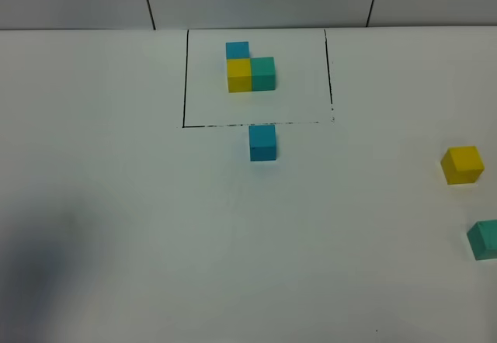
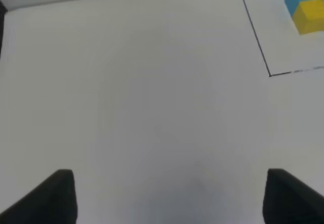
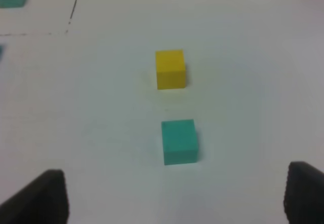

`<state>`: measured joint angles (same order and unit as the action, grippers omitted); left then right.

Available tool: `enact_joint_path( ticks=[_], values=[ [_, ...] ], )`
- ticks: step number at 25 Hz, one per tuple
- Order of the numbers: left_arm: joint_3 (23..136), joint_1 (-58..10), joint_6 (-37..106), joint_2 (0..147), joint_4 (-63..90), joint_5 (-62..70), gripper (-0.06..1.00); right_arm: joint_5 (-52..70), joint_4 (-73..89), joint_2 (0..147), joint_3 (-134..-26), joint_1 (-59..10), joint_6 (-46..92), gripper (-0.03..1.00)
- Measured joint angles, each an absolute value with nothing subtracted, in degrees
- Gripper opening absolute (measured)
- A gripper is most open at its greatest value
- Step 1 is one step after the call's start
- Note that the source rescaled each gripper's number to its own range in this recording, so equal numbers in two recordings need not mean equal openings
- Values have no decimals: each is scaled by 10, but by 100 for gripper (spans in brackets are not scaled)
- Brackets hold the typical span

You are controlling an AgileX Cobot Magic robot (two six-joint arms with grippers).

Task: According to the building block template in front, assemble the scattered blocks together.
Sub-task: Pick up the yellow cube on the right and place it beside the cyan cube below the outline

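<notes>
My left gripper (image 2: 169, 198) and right gripper (image 3: 177, 198) both gape, empty. Blue block (image 1: 262, 142) sits just outside the template (image 1: 250, 71); yellow block (image 1: 462, 164) and teal block (image 1: 485, 240) lie well right of it. Looks like pick step: lower right gripper over teal block, close.

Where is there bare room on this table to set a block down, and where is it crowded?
Bare: the left side of the table, beside the black outline and the loose blue cube; the stretch between that cube and the yellow cube. Crowded: the template cluster inside the outline, and the right edge, where the yellow cube and teal cube sit close.
</notes>
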<state>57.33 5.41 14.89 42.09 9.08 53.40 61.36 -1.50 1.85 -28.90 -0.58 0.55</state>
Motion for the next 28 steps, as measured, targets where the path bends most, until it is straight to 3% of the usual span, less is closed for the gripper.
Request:
enact_joint_path(
  ticks=[10, 28],
  values=[
    [471, 43, 147, 211, 91, 581, 99, 614, -15, 18, -289, -6, 3, 73],
    [290, 30, 136, 35, 77, 612, 99, 614, -15, 18, -289, -6, 0, 73]
  ],
)
